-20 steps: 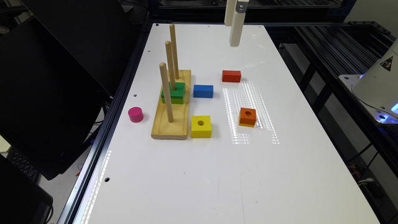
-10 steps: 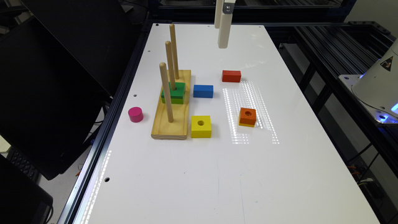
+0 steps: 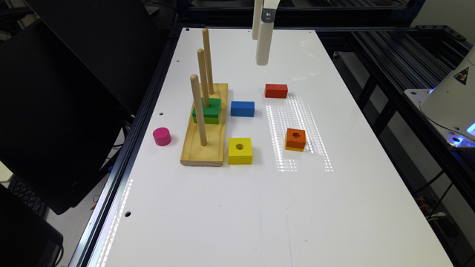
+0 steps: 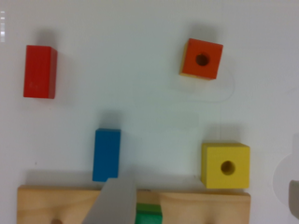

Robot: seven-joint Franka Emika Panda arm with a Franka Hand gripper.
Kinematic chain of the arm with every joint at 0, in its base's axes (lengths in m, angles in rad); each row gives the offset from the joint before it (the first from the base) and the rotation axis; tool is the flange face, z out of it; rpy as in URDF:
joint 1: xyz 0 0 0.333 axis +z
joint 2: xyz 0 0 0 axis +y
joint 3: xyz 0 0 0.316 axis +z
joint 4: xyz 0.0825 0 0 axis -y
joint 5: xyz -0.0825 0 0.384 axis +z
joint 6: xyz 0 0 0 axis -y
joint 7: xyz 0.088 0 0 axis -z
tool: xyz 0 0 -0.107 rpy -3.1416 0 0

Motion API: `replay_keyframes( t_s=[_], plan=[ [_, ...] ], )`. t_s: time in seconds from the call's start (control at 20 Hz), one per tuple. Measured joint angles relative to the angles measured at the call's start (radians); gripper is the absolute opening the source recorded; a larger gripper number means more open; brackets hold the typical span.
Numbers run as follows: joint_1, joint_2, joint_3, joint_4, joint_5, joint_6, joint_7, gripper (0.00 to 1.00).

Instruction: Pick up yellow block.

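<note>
on the white surface (image 3: 230, 207), going left to right, a wooden three-peg base (image 3: 205, 141) has the bright yellow square wooden block with a centre hole (image 3: 240, 151) just beside it at 3 o'clock, while the white pincer (image 3: 262, 55) hangs high above at 12, its jaws fully open.

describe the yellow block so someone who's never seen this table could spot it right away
Find the wooden peg board on the white table. The yellow block lies right beside its near end, bright yellow throughout with a round centre hole, unlike the smaller orange block.
</note>
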Motion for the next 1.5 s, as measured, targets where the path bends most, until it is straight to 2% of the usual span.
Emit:
replay_keyframes(
  t_s=[0.15,0.3,0.45,0.7,0.95,1.5],
  plan=[
    [-0.001,0.023,0.012,0.022,-0.0138,0.0,0.02,1.0],
    [-0.001,0.039,0.014,0.035,-0.0193,0.0,0.024,1.0],
    [-0.001,0.044,0.018,0.041,-0.0198,0.0,0.027,1.0],
    [-0.001,0.046,0.037,0.043,-0.0235,0.0,0.049,1.0],
    [-0.001,0.046,0.042,0.043,-0.0237,0.0,0.053,1.0],
    [-0.001,0.047,0.078,0.044,-0.0257,0.0,0.091,1.0]
  ],
)
